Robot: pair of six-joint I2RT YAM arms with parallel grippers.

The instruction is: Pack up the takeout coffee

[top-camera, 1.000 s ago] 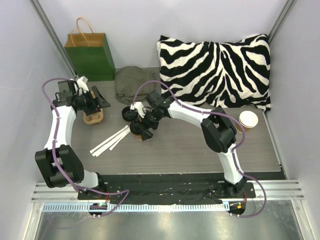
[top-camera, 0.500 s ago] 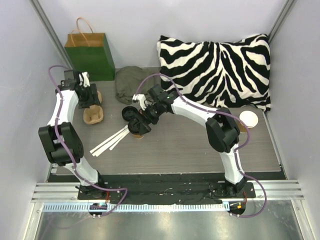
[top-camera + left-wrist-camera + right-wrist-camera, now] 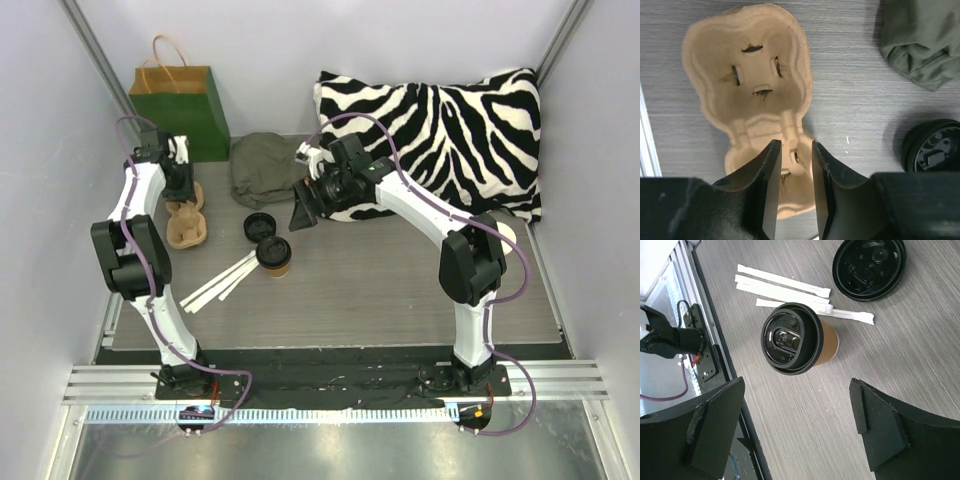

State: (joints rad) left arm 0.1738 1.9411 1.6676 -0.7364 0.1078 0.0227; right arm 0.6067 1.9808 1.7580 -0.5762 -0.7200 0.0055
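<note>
**Coffee Unpacked**

Top view: we found the takeout coffee [image 3: 273, 254] upright on the table [image 3: 400, 290], lidded, well apart from the green bag [image 3: 180, 115]. Left wrist: the left gripper [image 3: 792, 192] stood narrowly parted over the pulp tray [image 3: 747, 75] — hold undetermined. Right wrist: the right gripper [image 3: 796, 405] gaped wide, empty — apart from the takeout coffee.

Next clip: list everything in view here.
takeout coffee: 1, tan, black lid, centre
loose lid: 1, black, beside the coffee
wrapped sticks: 4, white, beside the coffee
pulp tray: 1, tan, left side
open cup: 1, tan, right edge, half hidden
paper bag: 1, green, back left
cloth: 1, olive, back centre
pillow: 1, zebra-striped, back right
left tool: 1, black, narrow jaws astride tray's ridge
right tool: 1, black, open, raised near coffee
</note>
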